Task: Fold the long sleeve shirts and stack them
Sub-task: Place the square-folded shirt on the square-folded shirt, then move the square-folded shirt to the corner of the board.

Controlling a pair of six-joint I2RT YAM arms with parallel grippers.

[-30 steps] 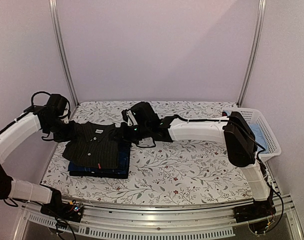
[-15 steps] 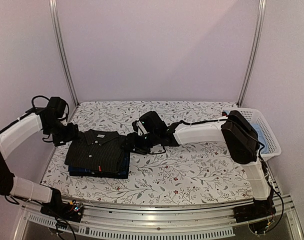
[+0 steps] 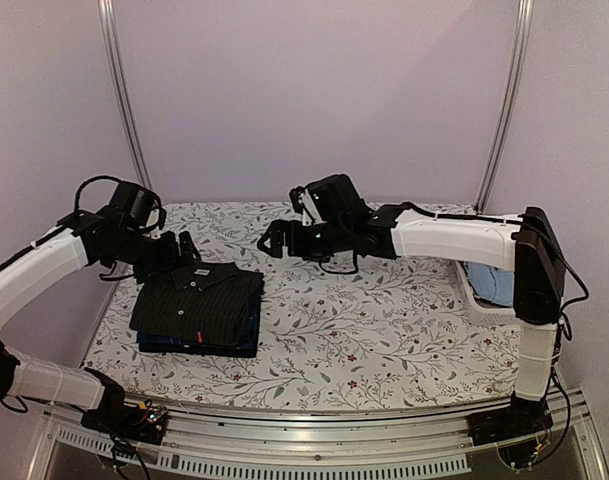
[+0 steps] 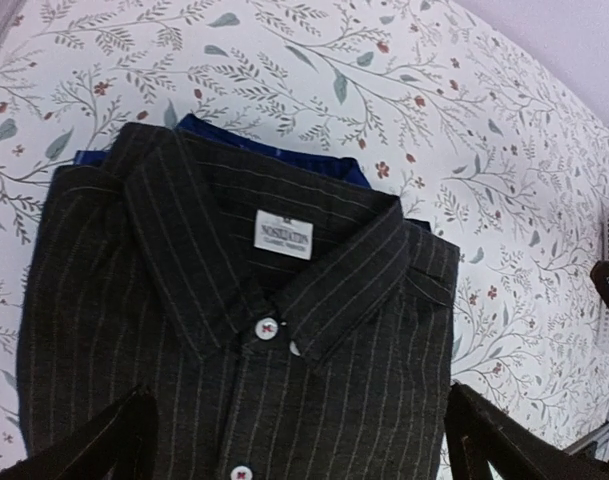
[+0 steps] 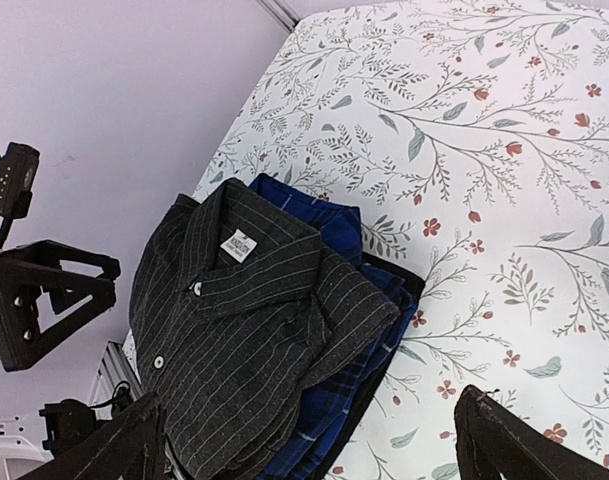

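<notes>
Left jaws and right jaws now released, raised clear. Black shirt (image 3: 196, 300) folded atop navy shirt (image 5: 302, 208), desk's (image 3: 384, 330) 9 o'clock. Stacking apparently complete.

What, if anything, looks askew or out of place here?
Only a minor thing: the folded black pinstriped cloth shirt sits slightly off the navy checked shirt beneath, whose edges poke out past it. Nothing looks damaged.
</notes>
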